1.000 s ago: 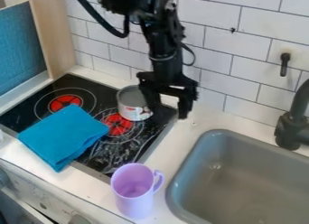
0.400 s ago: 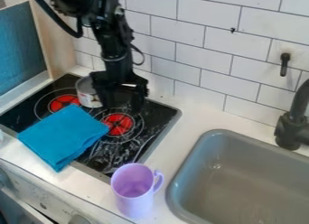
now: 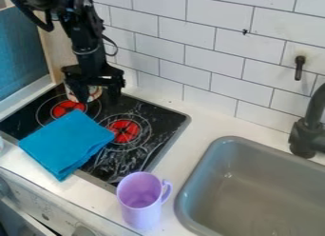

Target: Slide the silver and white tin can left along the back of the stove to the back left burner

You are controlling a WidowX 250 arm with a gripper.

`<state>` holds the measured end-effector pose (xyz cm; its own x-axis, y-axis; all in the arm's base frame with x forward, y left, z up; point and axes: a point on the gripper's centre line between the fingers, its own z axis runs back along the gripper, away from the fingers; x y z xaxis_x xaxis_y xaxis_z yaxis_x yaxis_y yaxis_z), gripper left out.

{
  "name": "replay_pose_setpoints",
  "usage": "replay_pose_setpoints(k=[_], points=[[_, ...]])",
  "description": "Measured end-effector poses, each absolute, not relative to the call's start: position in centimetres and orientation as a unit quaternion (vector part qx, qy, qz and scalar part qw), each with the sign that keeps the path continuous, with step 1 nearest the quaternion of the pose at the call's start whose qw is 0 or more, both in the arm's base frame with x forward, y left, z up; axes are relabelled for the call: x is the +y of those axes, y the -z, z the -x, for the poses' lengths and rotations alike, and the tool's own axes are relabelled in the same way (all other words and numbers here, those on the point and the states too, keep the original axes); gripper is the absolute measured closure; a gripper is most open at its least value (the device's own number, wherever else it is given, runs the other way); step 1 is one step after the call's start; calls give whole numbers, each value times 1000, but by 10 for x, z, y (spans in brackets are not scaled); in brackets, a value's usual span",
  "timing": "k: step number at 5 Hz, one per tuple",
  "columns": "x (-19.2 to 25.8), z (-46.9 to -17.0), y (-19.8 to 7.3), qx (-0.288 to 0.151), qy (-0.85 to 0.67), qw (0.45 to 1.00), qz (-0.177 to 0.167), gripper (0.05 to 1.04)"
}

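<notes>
While fingers (image 3: 114,94) stand wide, holding nothing | can (image 3: 94,93) perhaps touching one | mug (image 3: 142,210) empty

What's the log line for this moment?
gripper open at can, rear of stove | blue cloth over stove's front edge | purple mug beside sink

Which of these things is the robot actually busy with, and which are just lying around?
Seemingly in the job:
- gripper, right at the can
- can
- stove top, under the can

Just about:
- blue cloth
- purple mug
- sink
- faucet
</notes>
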<state>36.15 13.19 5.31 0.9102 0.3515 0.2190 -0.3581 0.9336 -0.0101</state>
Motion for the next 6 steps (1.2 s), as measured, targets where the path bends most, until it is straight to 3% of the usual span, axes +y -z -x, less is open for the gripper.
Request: replay_pose_setpoints(k=[3,6], points=[[152,-348,-66,-115,-220,968,-30,75],[96,-298,-101,-12,-135,990,-39,75]])
